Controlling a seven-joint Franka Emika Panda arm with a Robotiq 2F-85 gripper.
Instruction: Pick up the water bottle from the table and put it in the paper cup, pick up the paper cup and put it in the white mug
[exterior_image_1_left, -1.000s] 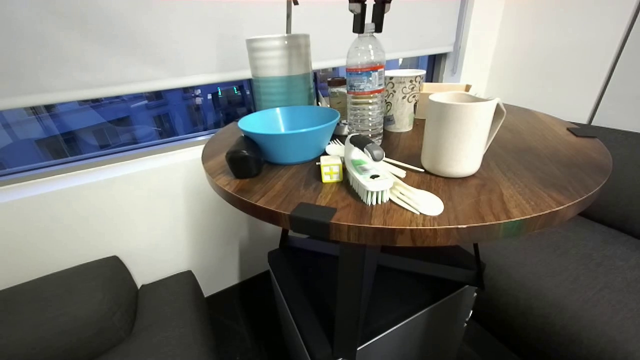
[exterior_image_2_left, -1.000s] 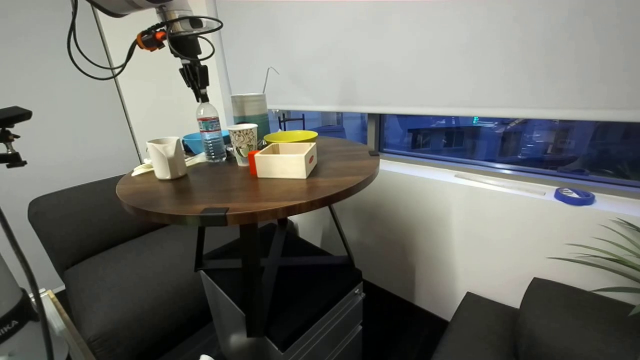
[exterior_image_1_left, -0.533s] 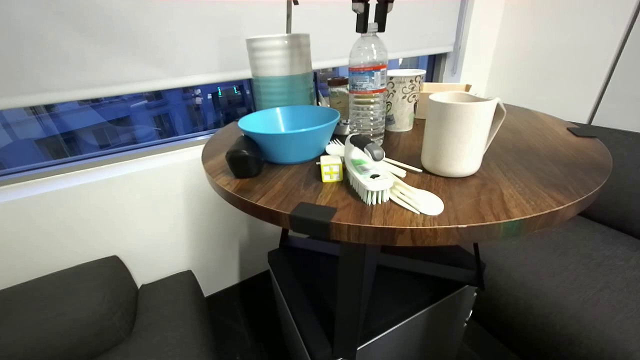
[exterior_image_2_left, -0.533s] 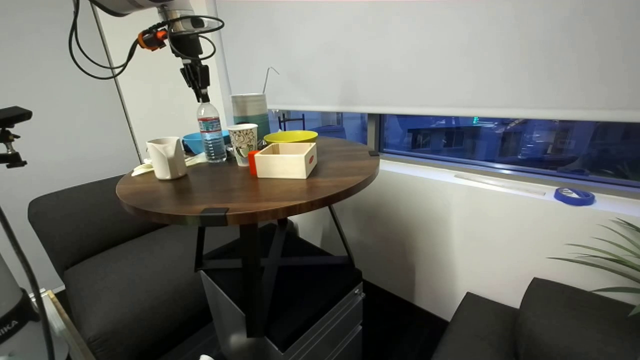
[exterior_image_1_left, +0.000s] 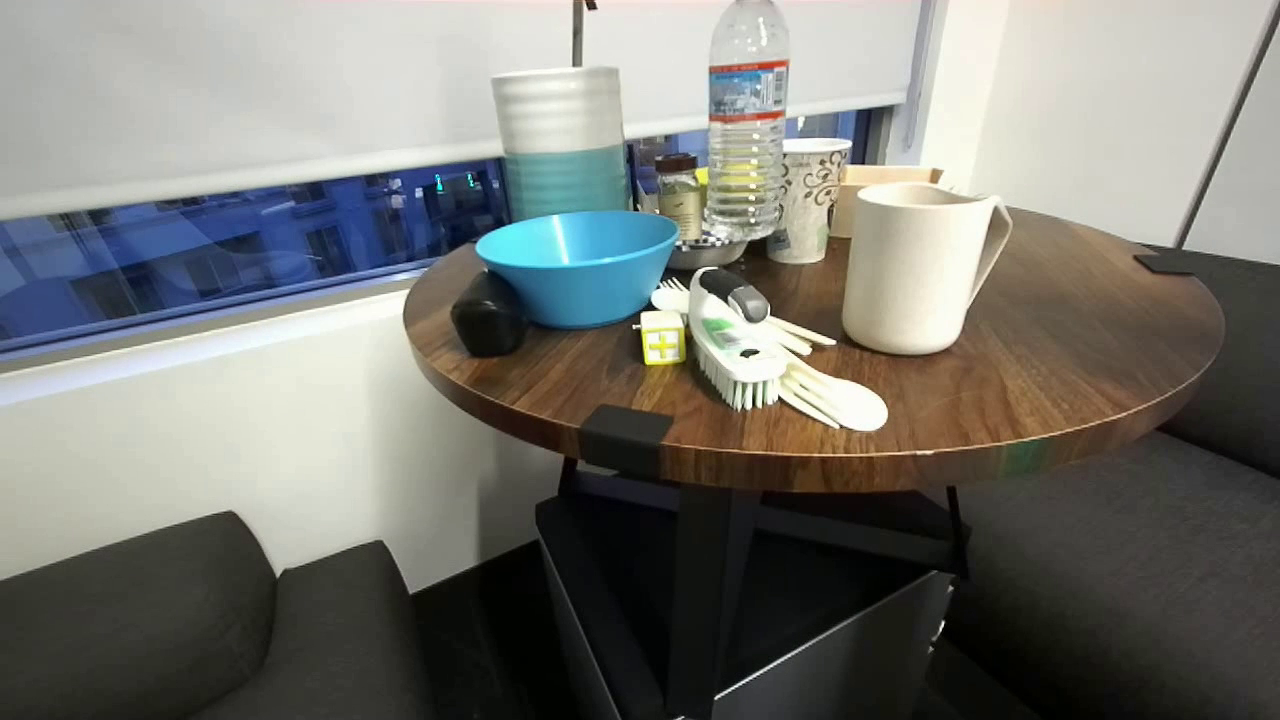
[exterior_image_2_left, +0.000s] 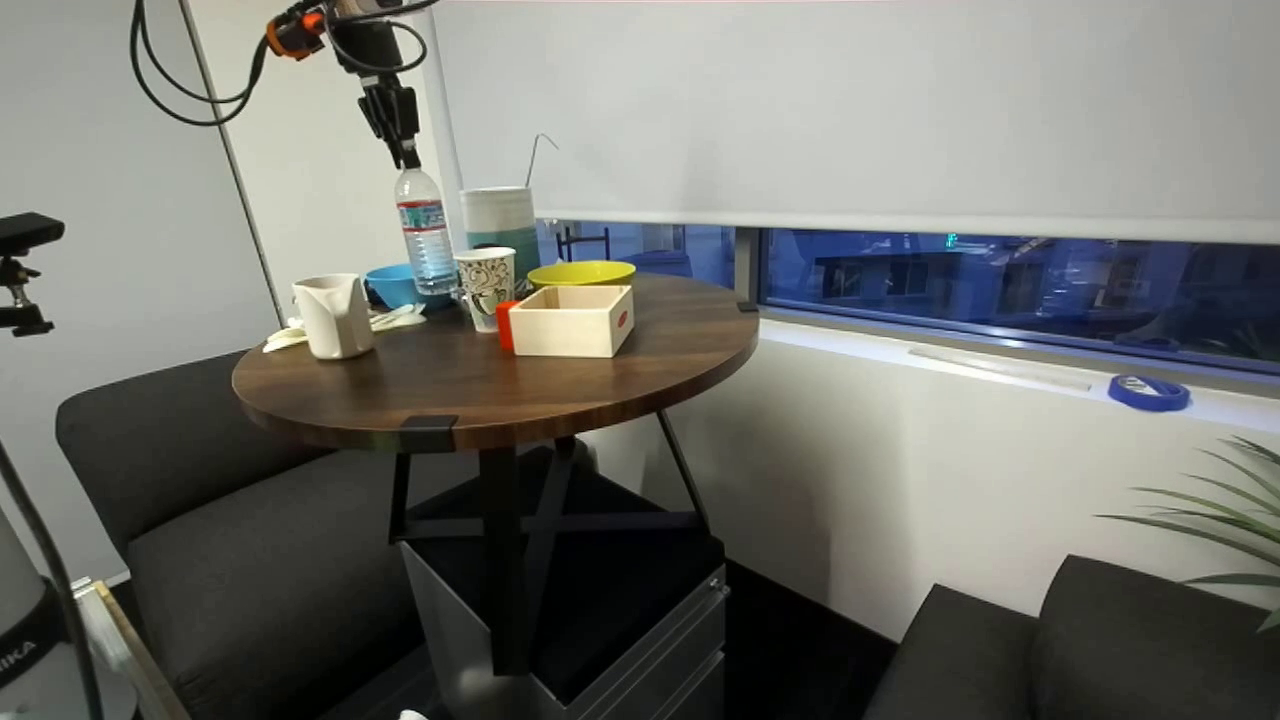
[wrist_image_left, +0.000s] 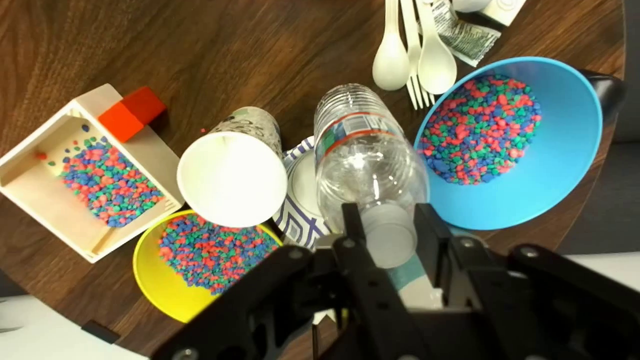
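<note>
Clear plastic catches the light on the water bottle (wrist_image_left: 370, 165), which hangs above the counter (exterior_image_1_left: 1080, 330) with a slight lean in both exterior views. The claw (wrist_image_left: 389, 220) pinches its capped top from either side. With the bottle as the dial's centre in the wrist view, the paper cup (wrist_image_left: 232, 180) stands near it at nine o'clock. The wooden box (wrist_image_left: 155, 165) lies farther out at that same hour, a red block (wrist_image_left: 132, 115) just beside it. The yellow bowl (wrist_image_left: 155, 272) sits at eight, the blue bowl (wrist_image_left: 565, 155) at three, the pale spoons (wrist_image_left: 390, 65) at one. Coloured pebbles (wrist_image_left: 482, 130) lie in the box and both bowls. In an exterior view, the white mug (exterior_image_1_left: 905, 280) stands upright at four o'clock from the paper cup.
</note>
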